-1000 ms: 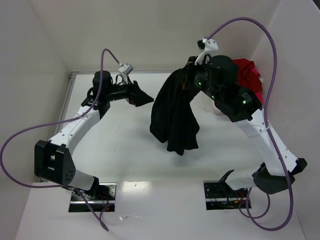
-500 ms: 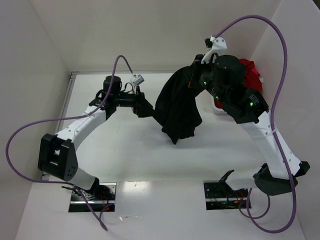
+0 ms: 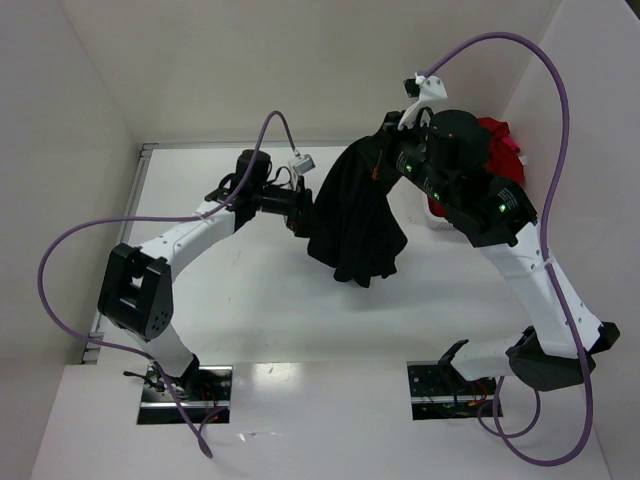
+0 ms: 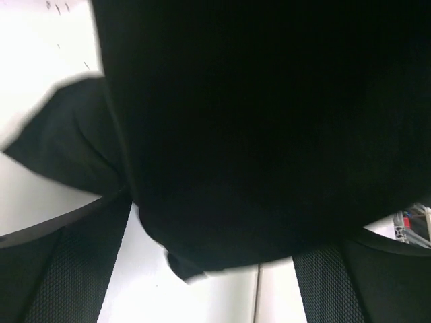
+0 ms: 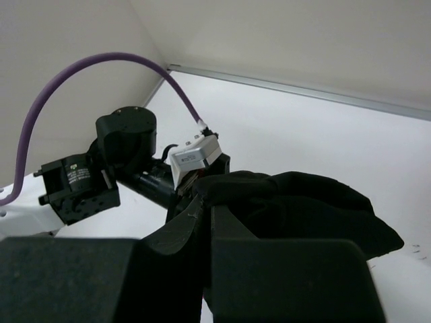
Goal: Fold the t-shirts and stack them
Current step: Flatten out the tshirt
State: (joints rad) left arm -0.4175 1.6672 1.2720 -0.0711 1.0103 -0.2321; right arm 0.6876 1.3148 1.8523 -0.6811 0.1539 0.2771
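Note:
A black t-shirt [image 3: 355, 215] hangs bunched above the table from my right gripper [image 3: 380, 152], which is shut on its top edge. In the right wrist view the shut fingers [image 5: 192, 229] pinch a fold of the black t-shirt [image 5: 303, 208]. My left gripper [image 3: 305, 212] is open and pressed up against the shirt's left side. In the left wrist view the black t-shirt [image 4: 256, 121] fills most of the picture, and its lower edge hangs between the wide-apart fingers [image 4: 60, 269] of the left gripper [image 4: 212, 269]. More t-shirts, a red heap [image 3: 500, 150], lie at the far right.
The red heap sits in a white basket [image 3: 438, 218] behind my right arm, against the right wall. White walls close in the table on the left, back and right. A metal strip [image 3: 200, 145] runs along the table's far edge. The left arm's wrist [image 5: 128, 145] shows in the right wrist view.
My left arm has edged a little further right until its open gripper reaches the hanging black shirt. The shirt has shifted slightly and bunched; the right gripper stays shut on it.

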